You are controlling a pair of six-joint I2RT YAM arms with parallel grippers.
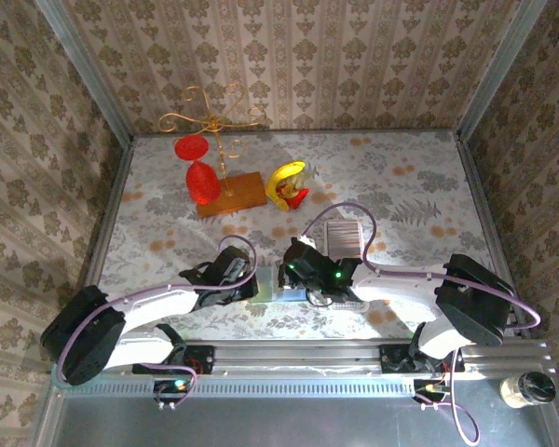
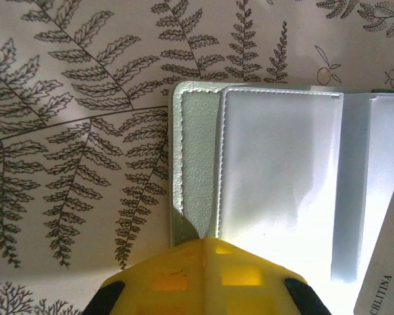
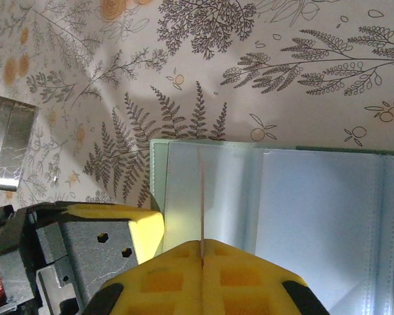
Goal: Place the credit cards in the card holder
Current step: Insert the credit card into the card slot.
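The card holder lies open on the fern-print cloth, pale green outside with clear sleeves inside. My left gripper is shut, its yellow tips resting on the holder's near left edge with nothing between them. It also sits at the holder's left side. My right gripper is shut on one thin credit card, held edge-on over the sleeves. That card's printed corner shows at the lower right of the left wrist view. A ribbed whitish rack lies behind the right gripper.
A wooden base with a gold wire stand and one red glass stands at the back, with a yellow and red toy beside it. A small jar sits off the table at the near right. Patterned walls enclose three sides.
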